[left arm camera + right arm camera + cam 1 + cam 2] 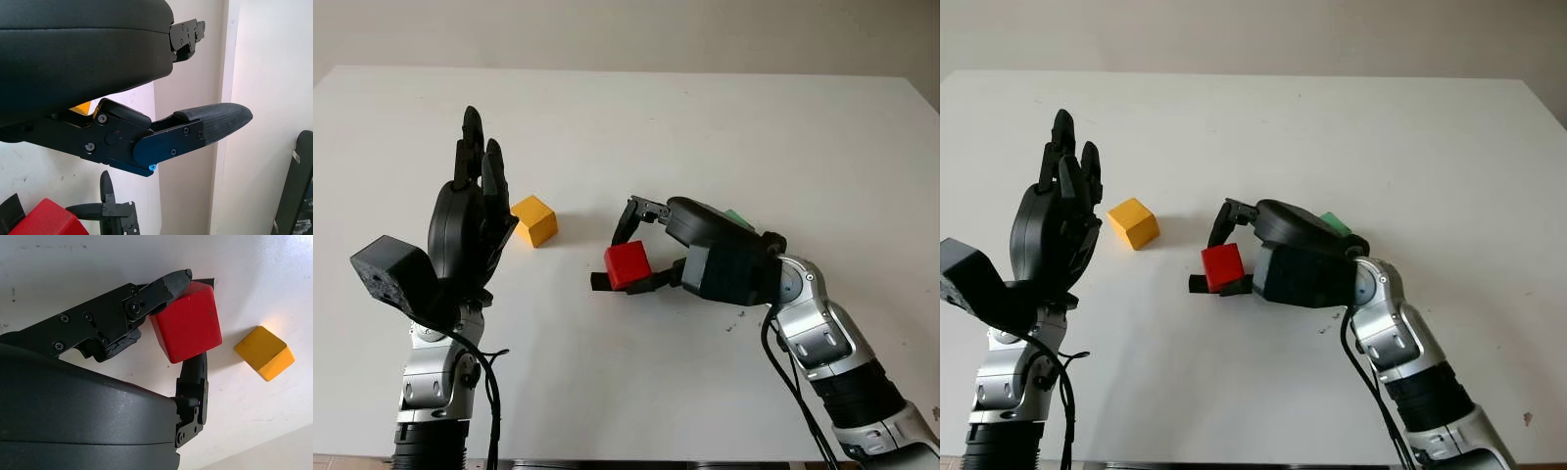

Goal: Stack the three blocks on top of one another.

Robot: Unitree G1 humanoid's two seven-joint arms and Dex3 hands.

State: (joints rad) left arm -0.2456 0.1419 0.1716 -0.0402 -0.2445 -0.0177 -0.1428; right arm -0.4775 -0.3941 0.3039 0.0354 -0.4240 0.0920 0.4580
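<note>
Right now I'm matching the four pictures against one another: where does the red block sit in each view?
Left eye: red block, centre, in the right hand.
Right eye: red block, left of centre.
Left wrist: bottom-left corner.
Right wrist: centre, between fingers.
Shared landmark: yellow block.

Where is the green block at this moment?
In the head views, the green block lies on the white table right of centre, mostly hidden behind the right hand, which grips the red block.
</note>
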